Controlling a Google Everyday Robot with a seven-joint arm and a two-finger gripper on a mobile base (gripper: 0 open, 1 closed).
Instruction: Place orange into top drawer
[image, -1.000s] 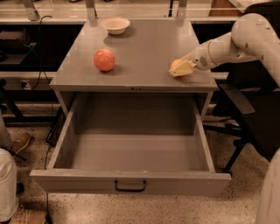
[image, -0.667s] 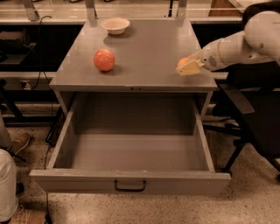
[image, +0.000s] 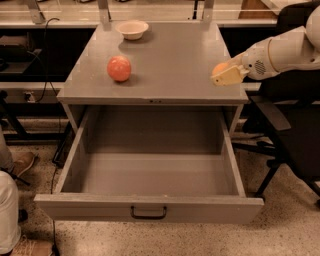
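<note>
Gripper: the gripper (image: 218, 75) hangs over the right front corner of the cabinet top (image: 170, 55), reaching in from the right on its white arm (image: 280, 52).
Pincer: pinching the orange (image: 220, 66); one cream finger (image: 229, 76) lies across the near side of the fruit, and the other is hidden behind it.
Orange: held just above the top, near its right edge, not yet over the drawer opening.
Top drawer: the top drawer (image: 90, 209) is pulled right out towards me and I see nothing in it, its black handle (image: 148, 213) at the middle of the front panel.
Why it's held so: I'd say lifted just enough to carry past the front edge and lower in.
Bystanders: a pinkish ball (image: 119, 68) at the left front and a pale bowl (image: 132, 28) at the back, both well apart from the gripper.
</note>
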